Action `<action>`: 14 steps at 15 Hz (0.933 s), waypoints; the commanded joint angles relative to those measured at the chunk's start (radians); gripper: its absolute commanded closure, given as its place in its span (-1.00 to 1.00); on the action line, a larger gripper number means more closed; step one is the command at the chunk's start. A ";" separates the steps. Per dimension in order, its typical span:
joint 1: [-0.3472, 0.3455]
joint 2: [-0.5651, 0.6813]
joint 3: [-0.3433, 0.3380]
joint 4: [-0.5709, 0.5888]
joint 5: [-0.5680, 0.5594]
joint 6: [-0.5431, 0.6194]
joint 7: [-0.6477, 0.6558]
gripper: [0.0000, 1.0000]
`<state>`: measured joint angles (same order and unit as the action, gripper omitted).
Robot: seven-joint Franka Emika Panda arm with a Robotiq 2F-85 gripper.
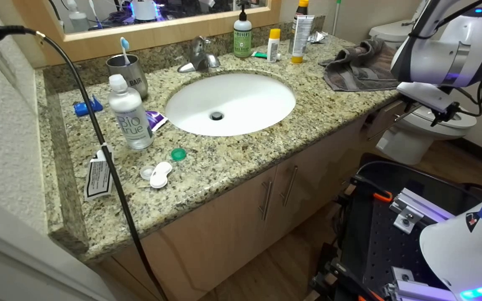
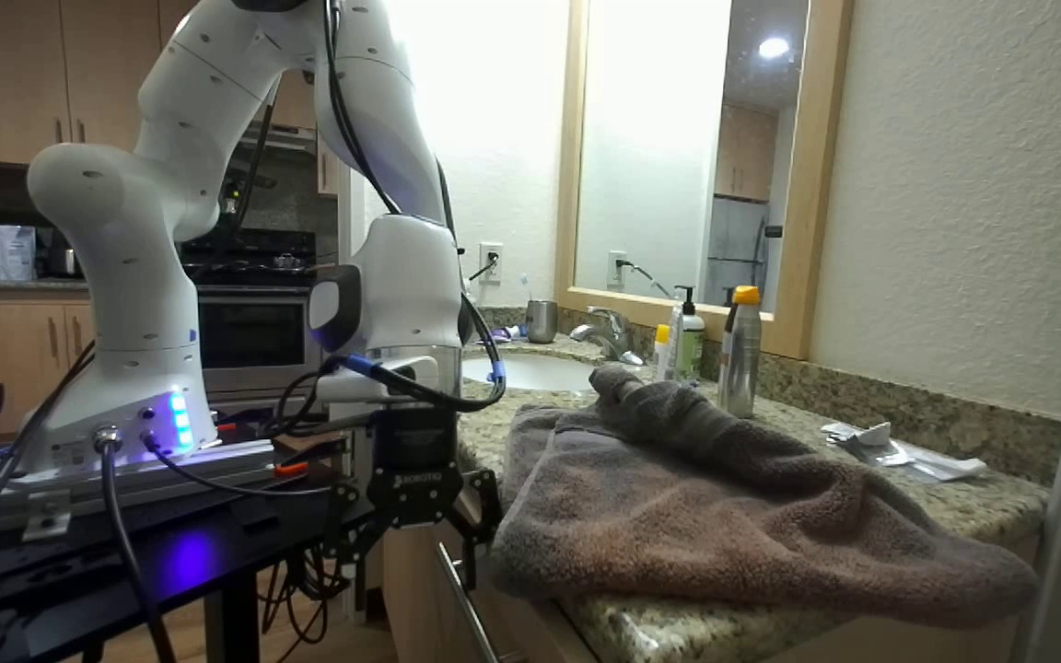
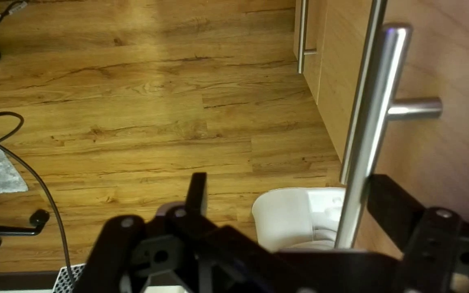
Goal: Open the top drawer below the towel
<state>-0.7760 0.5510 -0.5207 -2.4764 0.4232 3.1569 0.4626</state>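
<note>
1 bathroom, wood-plank floor [image 3: 136,154] | 1 speckled stone counter [image 1: 224,161] | 1 robot arm [image 2: 217,83] | 1 toilet [image 1: 408,138] | 1 oval sink [image 1: 232,98] | 1 towel [image 2: 724,525], on the counter | 1 top drawer [image 3: 454,69], below the towel | 1 gripper [image 3: 289,183], fingers parted, 1 drawer handle [image 3: 371,138] between them, just beside one | 1 metal cup [image 1: 131,76], 1 toothbrush [image 1: 124,45] in it

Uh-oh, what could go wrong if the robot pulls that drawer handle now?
The end effector is open, with the handle between its jaws, so pulling without gripping might slip off. Also, the towel seems to droop over the edge of the counter, close to the end effector, and could get snagged.
</note>
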 commanded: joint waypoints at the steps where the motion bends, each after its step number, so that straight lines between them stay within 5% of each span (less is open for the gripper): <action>1: 0.011 0.003 -0.007 0.002 0.018 -0.003 -0.011 -1.00; 6: -0.019 -0.019 0.019 0.026 -0.014 -0.086 -0.056 -1.00; 14: -0.148 0.023 0.072 0.202 -0.059 -0.442 -0.189 -1.00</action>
<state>-0.8689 0.5228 -0.5084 -2.3583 0.3799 2.8334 0.3146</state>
